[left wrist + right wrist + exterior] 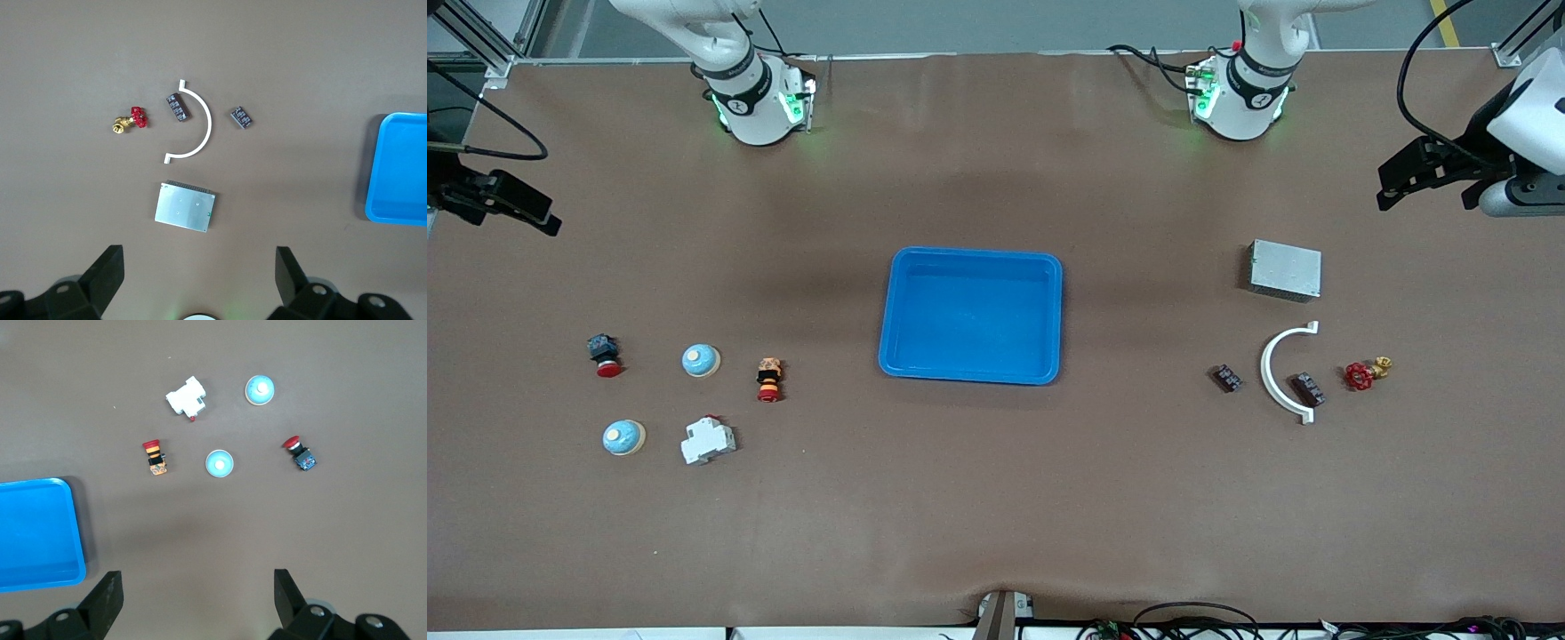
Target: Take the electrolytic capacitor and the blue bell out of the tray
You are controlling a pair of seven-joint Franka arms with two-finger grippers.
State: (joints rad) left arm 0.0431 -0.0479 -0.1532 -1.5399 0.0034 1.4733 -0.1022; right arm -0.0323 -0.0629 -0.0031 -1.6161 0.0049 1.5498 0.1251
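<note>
Two small dark capacitors lie toward the left arm's end of the table: one (pixel 1227 379) (pixel 241 117) outside a white arc, the other (pixel 1308 388) (pixel 177 107) inside it. Two light blue bells sit toward the right arm's end: one (pixel 701 360) (pixel 219 463) between two red push buttons, the other (pixel 623 437) (pixel 260 389) nearer the front camera. A blue tray (pixel 971 316) lies mid-table with nothing in it. My left gripper (pixel 1423 191) (pixel 199 267) hangs open over bare table beside a metal box. My right gripper (pixel 498 200) (pixel 197 587) hangs open over bare table, holding nothing.
Around the capacitors are a white arc (pixel 1282 373), a red-handled brass valve (pixel 1365 373) and a grey metal box (pixel 1285 269). By the bells lie a white breaker (pixel 708 440), a red button with a blue body (pixel 604 355) and a red-and-yellow button (pixel 769 379).
</note>
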